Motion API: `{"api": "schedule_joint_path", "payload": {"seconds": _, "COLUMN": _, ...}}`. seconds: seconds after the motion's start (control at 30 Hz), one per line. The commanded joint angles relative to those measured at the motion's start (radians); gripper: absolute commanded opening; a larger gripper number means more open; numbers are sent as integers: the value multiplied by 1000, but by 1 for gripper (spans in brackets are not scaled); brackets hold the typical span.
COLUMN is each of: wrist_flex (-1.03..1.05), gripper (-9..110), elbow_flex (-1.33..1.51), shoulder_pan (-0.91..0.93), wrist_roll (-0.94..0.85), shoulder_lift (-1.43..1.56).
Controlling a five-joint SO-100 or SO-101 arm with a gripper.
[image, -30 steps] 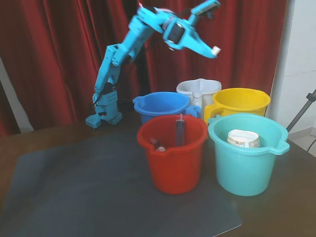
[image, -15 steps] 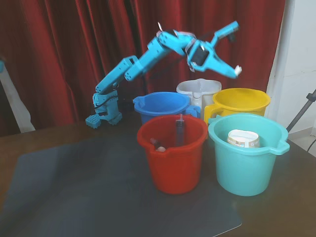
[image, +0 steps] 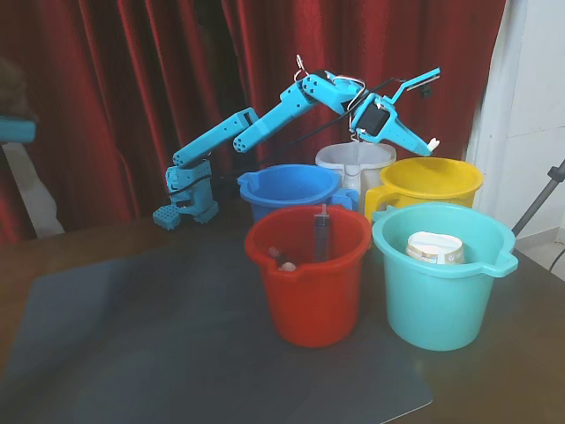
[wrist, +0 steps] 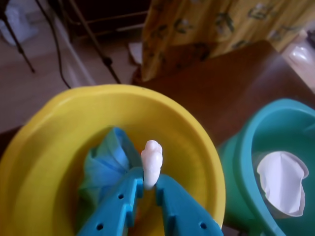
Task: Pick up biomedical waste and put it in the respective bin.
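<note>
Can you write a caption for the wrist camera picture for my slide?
Blue two-finger gripper holds a tiny off-white tooth-like piece above the open yellow plastic bucket.

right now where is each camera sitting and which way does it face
Fixed view: stands in front of the table, facing the red curtain; shows the whole arm, gripper above the yellow bucket.
Wrist view: rides on the gripper, looking down into the yellow bucket; only the two blue fingers show, pinching the white tooth-like piece.
Shared: gripper, yellow bucket, teal bucket holding a white roll.
</note>
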Motion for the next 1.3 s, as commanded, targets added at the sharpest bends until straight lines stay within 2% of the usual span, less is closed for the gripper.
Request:
{"api": "schedule_joint_path", "payload": {"seconds": 0.0, "wrist_flex": -11, "gripper": 0, "elbow_flex": -46, "shoulder_pan": -3, "wrist_roll": 2, "shoulder_lift": 18}}
{"api": "schedule_joint_path", "payload": {"seconds": 0.23, "wrist_flex": -11, "gripper": 1, "elbow_flex": -46, "shoulder_pan": -44, "wrist_roll": 2, "shoulder_lift": 18}}
{"api": "schedule_joint_path", "payload": {"seconds": 0.4, "wrist_flex": -17, "gripper": 12, "elbow_flex": -48, "shoulder_pan": -54, "wrist_roll": 3, "shoulder_lift": 29}}
{"api": "schedule_joint_path", "payload": {"seconds": 0.63, "wrist_flex": 32, "gripper": 12, "elbow_flex": -46, "shoulder_pan": -43, "wrist_roll": -9, "shoulder_lift": 35}}
{"api": "schedule_joint_path", "payload": {"seconds": 0.73, "wrist_flex": 164, "gripper": 12, "elbow_flex": -115, "shoulder_pan": -38, "wrist_roll": -12, "shoulder_lift": 80}}
{"api": "schedule_joint_path", "payload": {"seconds": 0.8, "wrist_flex": 344, "gripper": 10, "elbow_flex": -229, "shoulder_pan": -9, "wrist_roll": -12, "shoulder_lift": 155}}
{"api": "schedule_joint_path", "payload": {"seconds": 0.87, "wrist_flex": 578, "gripper": 0, "elbow_flex": -351, "shoulder_pan": 52, "wrist_roll": -28, "shoulder_lift": 253}}
{"api": "schedule_joint_path", "payload": {"seconds": 0.9, "wrist_flex": 687, "gripper": 0, "elbow_flex": -420, "shoulder_pan": 91, "wrist_roll": -46, "shoulder_lift": 327}}
{"api": "schedule_joint_path", "payload": {"seconds": 1.07, "wrist_flex": 885, "gripper": 0, "elbow_flex": -476, "shoulder_pan": 147, "wrist_roll": -48, "shoulder_lift": 607}}
{"api": "schedule_joint_path", "payload": {"seconds": 1.17, "wrist_flex": 884, "gripper": 0, "elbow_flex": -476, "shoulder_pan": 198, "wrist_roll": -187, "shoulder_lift": 781}}
{"api": "schedule_joint_path", "payload": {"seconds": 1.27, "wrist_flex": 884, "gripper": 0, "elbow_flex": -477, "shoulder_pan": 276, "wrist_roll": -515, "shoulder_lift": 934}}
